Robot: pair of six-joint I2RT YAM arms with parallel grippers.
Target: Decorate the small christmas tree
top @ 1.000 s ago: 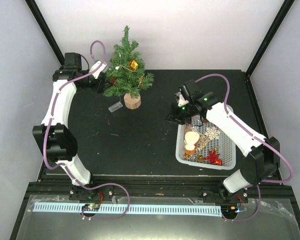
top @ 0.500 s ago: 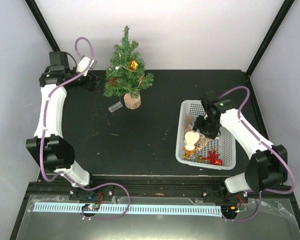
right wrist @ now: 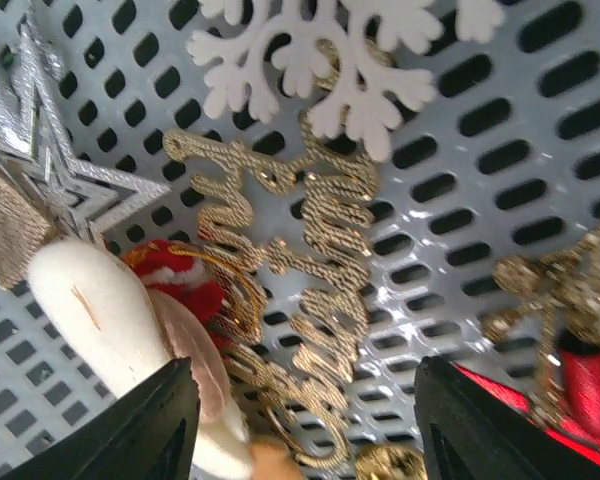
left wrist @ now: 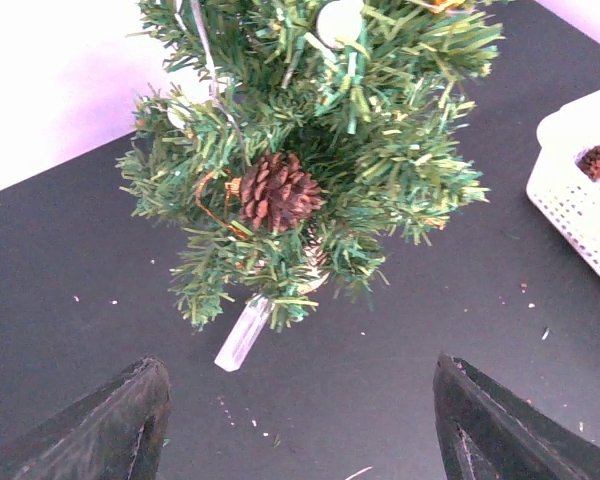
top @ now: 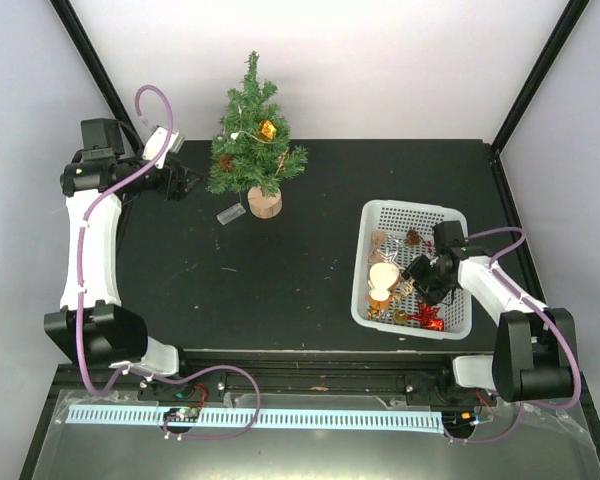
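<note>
At the back of the tabletop, just left of centre, the small christmas tree stands upright on its wooden disc, with a pine cone nestled in the lower branches and a gold ornament higher up, so the decorating looks partly done. The left end effector hangs just left of the tree, fingers spread wide with nothing between them, pointed at the foliage but clear of it. A clear plastic piece lies on the tabletop beside the tree's base. The action is on the right: the right end effector is down inside the white basket, its jaws wide and empty, straddling a gold script ornament that lies flat on the mesh. Crowded around it are a white snowflake, a silver star and a pale wooden figure, so that broad opening seems chosen to bracket one piece. It reads as the picking step, and the thin, flat script could be awkward to lift cleanly off the mesh.
</note>
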